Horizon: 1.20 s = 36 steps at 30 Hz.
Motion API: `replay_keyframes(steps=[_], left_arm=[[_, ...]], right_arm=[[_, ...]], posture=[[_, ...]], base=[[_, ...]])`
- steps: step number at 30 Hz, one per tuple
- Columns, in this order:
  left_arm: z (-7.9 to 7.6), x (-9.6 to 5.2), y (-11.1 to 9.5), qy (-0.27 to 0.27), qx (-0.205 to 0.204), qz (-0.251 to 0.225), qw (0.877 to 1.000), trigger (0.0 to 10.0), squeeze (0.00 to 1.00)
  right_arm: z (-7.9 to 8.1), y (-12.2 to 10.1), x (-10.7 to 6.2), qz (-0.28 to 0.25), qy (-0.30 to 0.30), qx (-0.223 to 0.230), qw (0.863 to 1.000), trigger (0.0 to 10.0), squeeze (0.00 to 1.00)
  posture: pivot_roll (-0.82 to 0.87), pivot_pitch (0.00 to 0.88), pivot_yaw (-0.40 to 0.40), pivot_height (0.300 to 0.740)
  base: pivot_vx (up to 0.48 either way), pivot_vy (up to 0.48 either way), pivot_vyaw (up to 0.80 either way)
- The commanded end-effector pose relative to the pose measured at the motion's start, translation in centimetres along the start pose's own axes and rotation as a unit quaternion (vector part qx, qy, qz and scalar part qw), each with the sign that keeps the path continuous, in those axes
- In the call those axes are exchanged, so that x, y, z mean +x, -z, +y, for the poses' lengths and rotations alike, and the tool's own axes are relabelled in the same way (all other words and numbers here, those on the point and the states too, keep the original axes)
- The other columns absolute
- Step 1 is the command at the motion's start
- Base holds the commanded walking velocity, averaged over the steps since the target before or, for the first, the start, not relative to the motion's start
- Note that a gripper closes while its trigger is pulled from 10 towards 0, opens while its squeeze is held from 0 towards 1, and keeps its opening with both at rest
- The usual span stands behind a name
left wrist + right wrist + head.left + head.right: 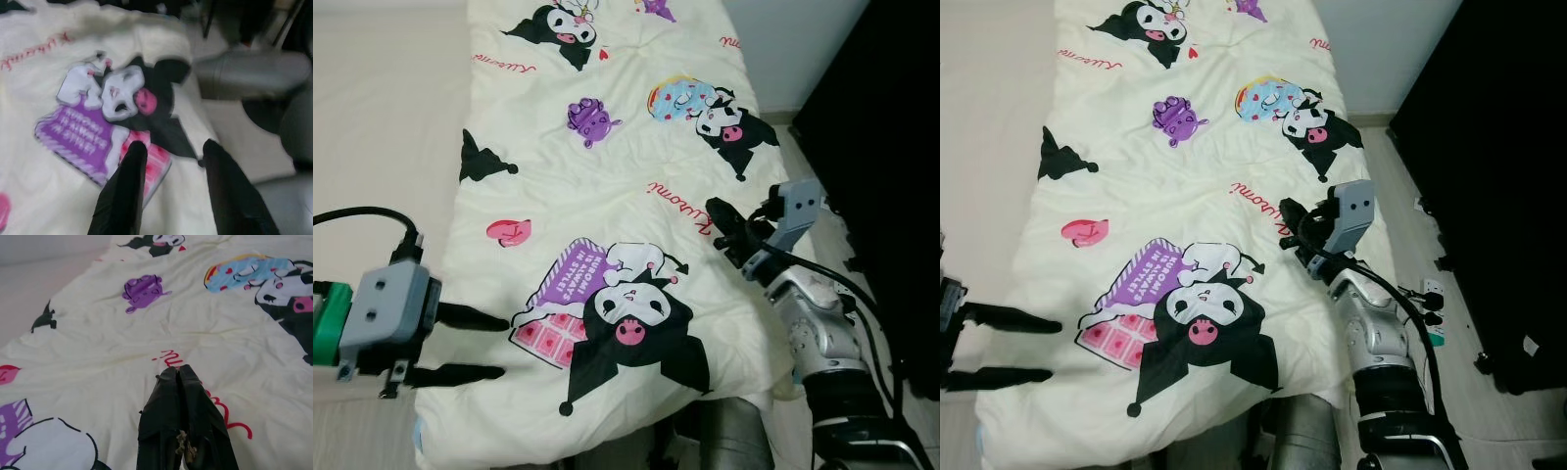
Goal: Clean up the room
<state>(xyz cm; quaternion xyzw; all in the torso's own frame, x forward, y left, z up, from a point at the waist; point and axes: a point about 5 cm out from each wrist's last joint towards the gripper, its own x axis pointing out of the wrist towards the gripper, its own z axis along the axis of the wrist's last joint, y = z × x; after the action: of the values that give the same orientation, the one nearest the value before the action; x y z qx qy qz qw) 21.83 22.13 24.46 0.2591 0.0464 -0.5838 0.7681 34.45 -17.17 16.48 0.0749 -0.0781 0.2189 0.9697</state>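
Cream quilt (607,186) is spread flat over the bed, printed with black cartoon characters, a purple figure and red script. Its near edge is seen at the bottom of the head views, its right edge runs just beside the right arm.

Left gripper (475,345) is held low over the quilt's near left corner, jaws open, both black fingers (122,196) pointed across the fabric toward the big character print (631,328). In the left wrist view nothing is held between the fingers; contact with the fabric cannot be told.

Right gripper (178,374) is placed at the quilt's right edge, beside the red script (680,206). Jaws are closed, fingers pressed together with tips over the fabric. Whether a fold of quilt is pinched cannot be told.

Pale floor (1386,186) is seen right of the bed, with a dark cabinet (1498,147) beyond it. A white power strip (1430,294) lies on the floor near the cabinet's base
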Motion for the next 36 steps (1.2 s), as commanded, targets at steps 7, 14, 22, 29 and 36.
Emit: replay_keyframes(steps=[7, 14, 22, 29, 36], left_arm=[[2.3, 4.7, 1.6, -0.222, -0.093, -0.099, 0.966, 10.0, 0.0], [4.8, 6.6, 5.2, -0.505, -0.217, -0.097, 0.829, 10.0, 0.0], [4.9, 6.7, 7.2, -0.621, -0.209, -0.036, 0.755, 10.0, 0.0], [5.2, 7.8, 6.9, -0.635, -0.2, -0.038, 0.745, 10.0, 0.0], [5.8, 8.2, 6.7, -0.646, -0.198, -0.041, 0.736, 10.0, 0.0]], right_arm=[[0.7, -0.2, -1.0, -0.032, -0.004, 0.014, 0.999, 10.0, 0.0], [1.5, -1.2, -1.5, -0.086, 0.026, 0.02, 0.996, 10.0, 0.0], [0.4, -1.4, -1.7, -0.099, 0.1, -0.025, 0.99, 10.0, 0.0], [-0.3, -1.9, -1.8, -0.105, 0.115, -0.043, 0.987, 10.0, 0.0], [0.0, -1.7, -1.9, -0.106, 0.113, -0.045, 0.987, 10.0, 0.0]], posture=[[0.11, 0.236, 0.0, 0.6], [0.1, 0.213, -0.012, 0.6], [0.09, 0.197, -0.013, 0.615], [0.08, 0.184, -0.011, 0.634], [0.08, 0.184, -0.011, 0.654]], base=[[0.0, 0.0, 0.0], [0.0, 0.0, 0.0], [0.0, 0.0, 0.0], [0.0, 0.0, 0.0], [0.0, 0.0, 0.0]])
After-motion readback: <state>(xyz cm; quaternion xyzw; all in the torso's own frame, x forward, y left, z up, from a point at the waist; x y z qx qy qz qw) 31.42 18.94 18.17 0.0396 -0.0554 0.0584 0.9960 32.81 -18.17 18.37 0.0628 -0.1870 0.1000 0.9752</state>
